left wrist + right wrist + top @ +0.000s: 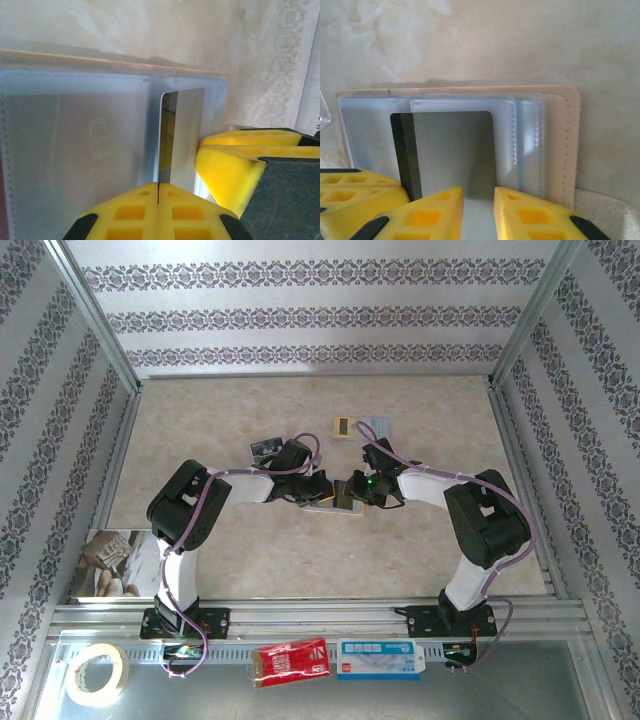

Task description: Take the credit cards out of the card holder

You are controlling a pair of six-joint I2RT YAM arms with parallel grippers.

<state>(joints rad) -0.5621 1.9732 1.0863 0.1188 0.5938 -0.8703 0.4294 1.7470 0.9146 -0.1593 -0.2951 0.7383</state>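
The tan holder [570, 150], pale blue inside, lies open mid-way across the table [200, 420], between both arms. The left gripper [158, 186] is clamped tight on a glossy grey card [182, 135] with a dark stripe. The right gripper [478, 192] has its jaws narrowly apart, gripping nothing.

Soft, even light lay on the bench [210, 430], with only faint shadows under the arms. The wrist views were bright and washed out toward 12 o'clock. The card [182, 135] shone like a mirror. The left end effector [158, 200] and right end effector [478, 202] were sharp at 6 o'clock.
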